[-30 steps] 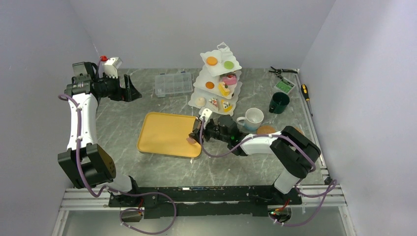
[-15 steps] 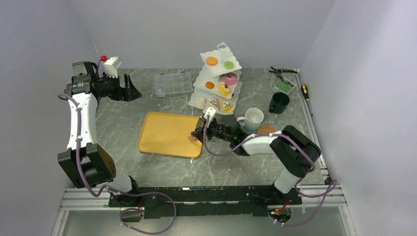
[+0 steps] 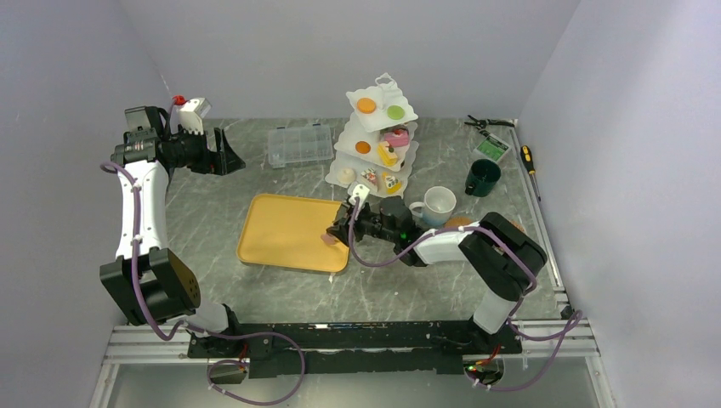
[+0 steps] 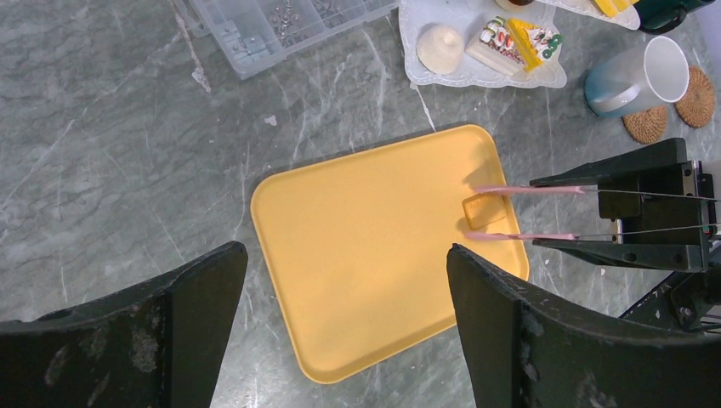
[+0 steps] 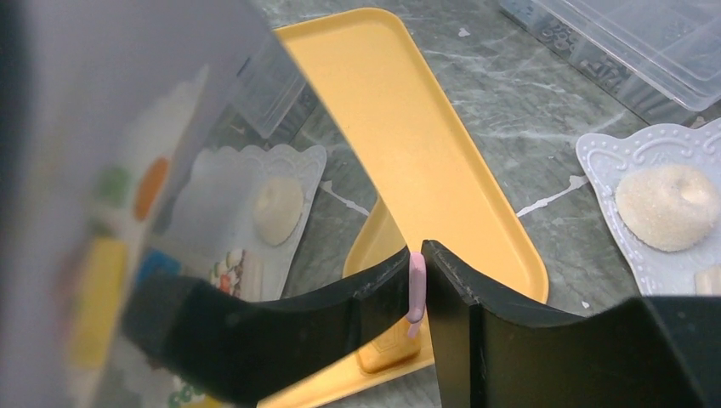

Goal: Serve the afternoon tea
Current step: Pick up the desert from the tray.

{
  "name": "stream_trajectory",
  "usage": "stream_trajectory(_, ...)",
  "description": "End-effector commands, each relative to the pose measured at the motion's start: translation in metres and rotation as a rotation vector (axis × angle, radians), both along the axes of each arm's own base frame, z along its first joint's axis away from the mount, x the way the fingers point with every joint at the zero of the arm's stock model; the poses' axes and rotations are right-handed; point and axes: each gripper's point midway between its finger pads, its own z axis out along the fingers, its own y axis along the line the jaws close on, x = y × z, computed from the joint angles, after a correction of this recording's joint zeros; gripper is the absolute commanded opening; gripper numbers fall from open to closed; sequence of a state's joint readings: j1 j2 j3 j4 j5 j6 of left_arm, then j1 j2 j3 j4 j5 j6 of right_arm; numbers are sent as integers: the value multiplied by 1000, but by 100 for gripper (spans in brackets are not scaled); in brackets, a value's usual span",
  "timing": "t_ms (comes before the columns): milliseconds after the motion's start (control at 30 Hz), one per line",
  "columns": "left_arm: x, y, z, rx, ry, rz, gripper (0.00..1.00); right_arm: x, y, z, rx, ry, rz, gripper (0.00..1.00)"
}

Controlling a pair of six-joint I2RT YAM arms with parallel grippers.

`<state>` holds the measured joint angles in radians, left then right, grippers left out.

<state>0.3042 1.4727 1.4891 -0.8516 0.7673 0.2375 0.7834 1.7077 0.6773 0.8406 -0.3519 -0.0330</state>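
Just inside the right edge of the yellow tray (image 4: 340,212) lies a small yellow pastry (image 4: 483,210), straddled by pink tongs (image 4: 519,189) that the right tool (image 4: 540,212) pinches, reaching leftward; the left tool (image 3: 223,153), spread wide, is well off the tray.

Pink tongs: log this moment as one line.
right gripper: shut on pink tongs | tips: straddling small yellow piece on yellow tray | left gripper: open, raised, holding nothing
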Motion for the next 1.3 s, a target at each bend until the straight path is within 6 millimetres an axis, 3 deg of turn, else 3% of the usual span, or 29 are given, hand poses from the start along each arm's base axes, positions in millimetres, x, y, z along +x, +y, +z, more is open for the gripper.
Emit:
stream_trajectory(0, 2, -5, 17, -15, -45, -19, 94, 3, 3, 10, 24, -26, 13, 60)
stream_trajectory(167, 2, -6, 17, -23, -44, -18, 94, 3, -2, 16, 35, -40, 1, 46)
stream_trajectory(333, 2, -7, 19, -27, -50, -19, 93, 3, -3, 30, 63, -55, 5, 42)
stream_trajectory(467, 1, -7, 20, -25, -54, -23, 94, 4, 0, 57, 105, -87, 8, 41)
stream_trajectory(600, 1, -7, 19, -25, -50, -23, 94, 6, 2, 101, 140, -146, 14, 42)
stream_trajectory(800, 1, -7, 15, -24, -41, -23, 93, 25, -10, 189, 201, -250, -31, 41)
stream_trajectory(933, 0, -7, 16, -22, -47, -23, 94, 43, -35, 254, 261, -327, -104, 41)
stream_trajectory(1100, 1, -7, 16, -21, -51, -26, 94, 66, -72, 322, 268, -443, -248, 41)
stream_trajectory(1267, 0, -8, 18, -24, -57, -32, 93, 85, -115, 358, 277, -502, -404, 42)
